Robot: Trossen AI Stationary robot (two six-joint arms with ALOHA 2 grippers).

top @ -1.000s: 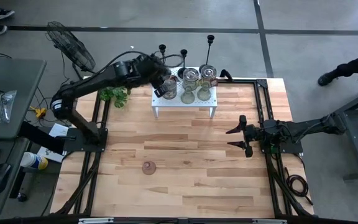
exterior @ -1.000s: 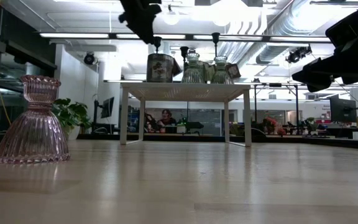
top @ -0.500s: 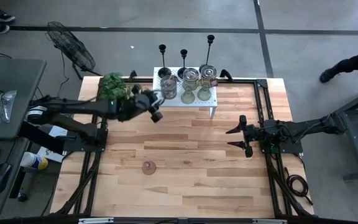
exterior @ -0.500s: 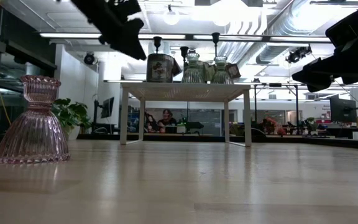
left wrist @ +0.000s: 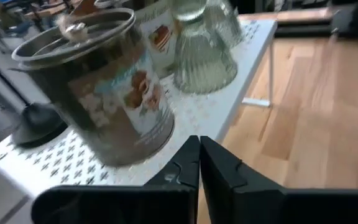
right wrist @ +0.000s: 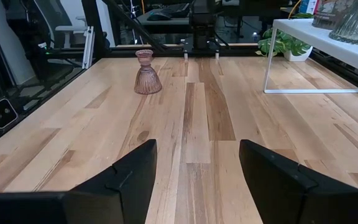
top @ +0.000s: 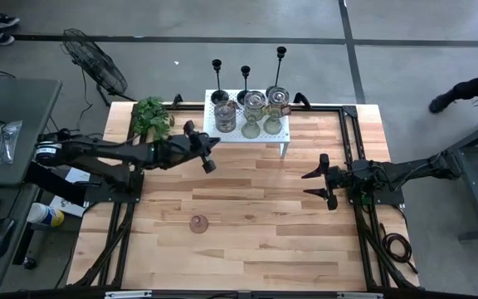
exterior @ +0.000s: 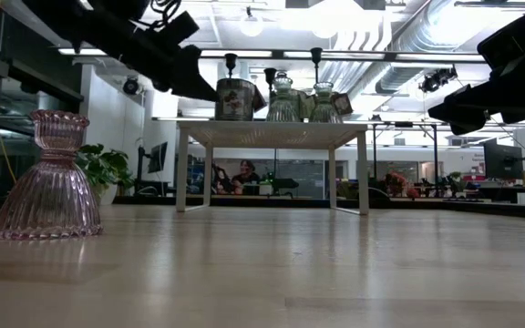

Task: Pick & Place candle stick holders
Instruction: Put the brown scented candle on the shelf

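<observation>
Three thin black candlesticks (top: 245, 73) stand by their round bases at the far edge of a white perforated shelf (top: 282, 127). Squat glass holders (top: 254, 104) and a printed tin (top: 226, 116) sit on the shelf too. A pink ribbed glass holder (top: 198, 223) stands alone on the wooden table, also in the low view (exterior: 46, 178). My left gripper (top: 214, 143) hovers shut just off the shelf's left near corner, pointing at the tin (left wrist: 104, 93) and holding nothing. My right gripper (top: 315, 184) waits open at the table's right side.
A small leafy plant (top: 152, 116) sits at the table's far left corner, beside my left arm. Black frame rails (top: 127, 208) run along both sides of the table. Bare wood (top: 256, 216) lies between the shelf and the near edge.
My left gripper has come away from the tin on the shelf, dropping and drawing back toward the table's left and near side while tipping from pointing down to almost level. Its fingers have shut on nothing. The tin and the holders stay where they were.
</observation>
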